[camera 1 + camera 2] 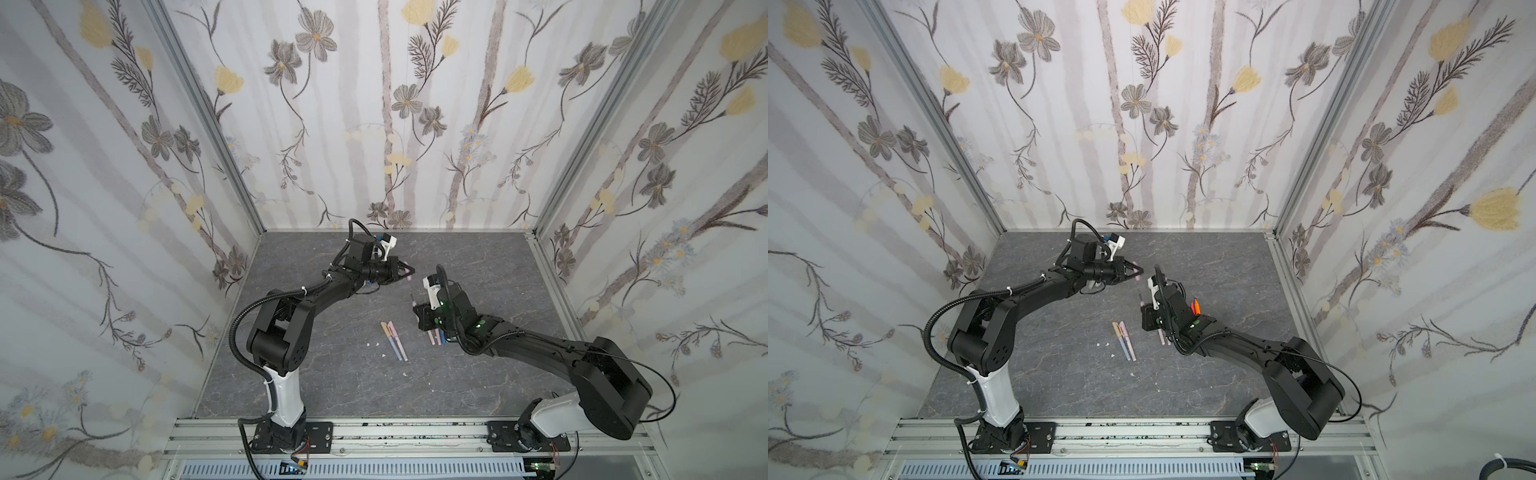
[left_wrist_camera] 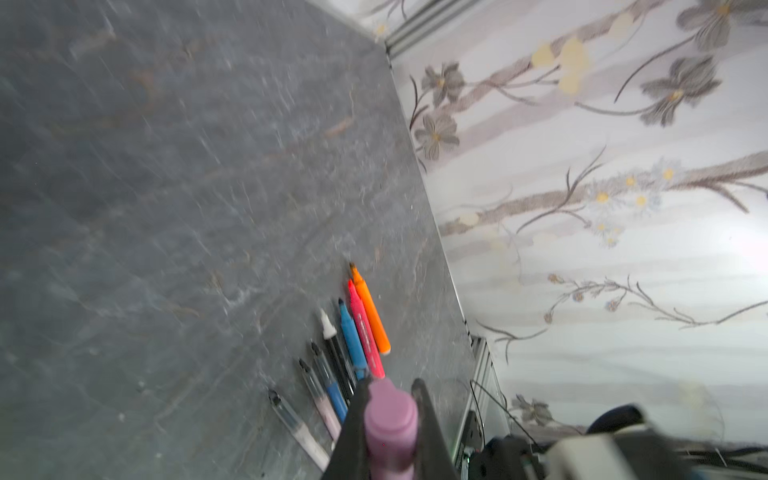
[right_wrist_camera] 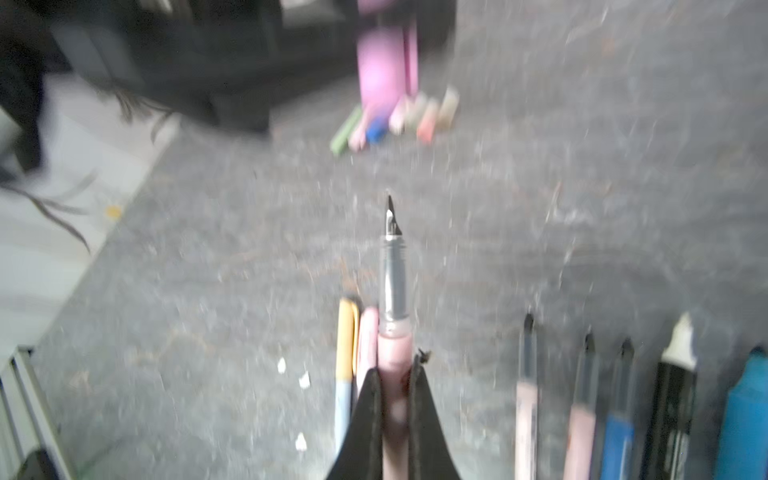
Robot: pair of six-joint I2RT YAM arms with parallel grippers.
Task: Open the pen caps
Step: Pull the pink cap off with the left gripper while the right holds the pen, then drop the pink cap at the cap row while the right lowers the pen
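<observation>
mid-frame in a top view, the left gripper (image 1: 404,271) clamps the stubby pink-purple plastic cap (image 1: 409,273), the right gripper (image 3: 395,370) its slim pink pen (image 3: 392,343); a slipping grip could drop it nib-first.

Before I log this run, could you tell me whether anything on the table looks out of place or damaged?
Only a few small white bits look odd: they lie loose on the table beside the two capped pens, like stray debris. The uncapped pens lie in a tidy row.
</observation>
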